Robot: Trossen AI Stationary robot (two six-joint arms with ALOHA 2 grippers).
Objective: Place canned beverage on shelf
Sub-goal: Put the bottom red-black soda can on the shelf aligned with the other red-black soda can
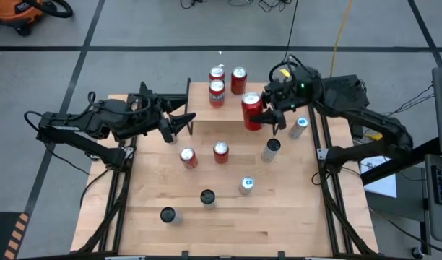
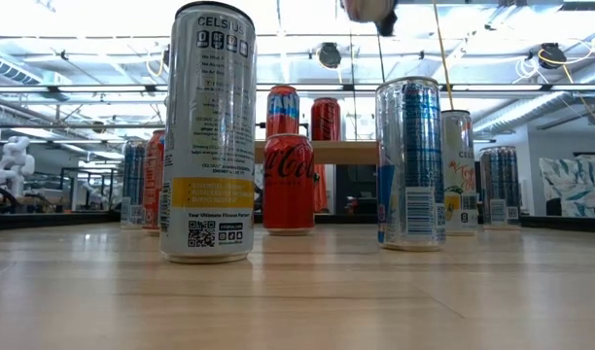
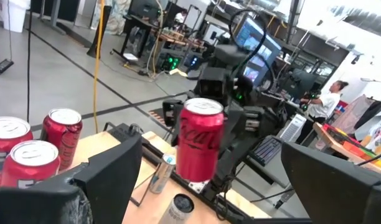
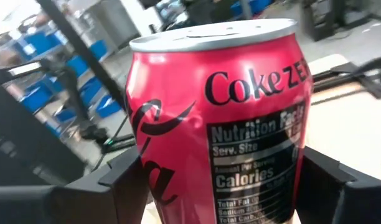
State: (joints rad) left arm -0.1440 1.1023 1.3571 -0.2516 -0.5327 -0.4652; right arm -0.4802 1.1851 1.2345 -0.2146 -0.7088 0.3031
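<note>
The step in hand looks like the carry: the right gripper (image 1: 268,114) has a red Coke Zero can (image 1: 252,112) clamped between its fingers, upright and lifted clear of the counter (image 1: 228,209), just beside the right end of the shelf (image 1: 232,108). The right wrist view shows the can filling the frame with a dark finger pressed on each side, so the jaws are closed on its wall at can width rather than fully together. Three red cans (image 1: 217,94) already stand on the shelf's far half, leaving bare wood toward its near right corner. The next move probably calls for bringing the can over that bare patch, keeping it upright and clear of the standing cans, lowering until its base sits on the wooden top, and only then letting go. The left gripper (image 1: 179,127) waits at the shelf's left end with its fingers spread wide, holding nothing. Several other cans remain on the counter.
</note>
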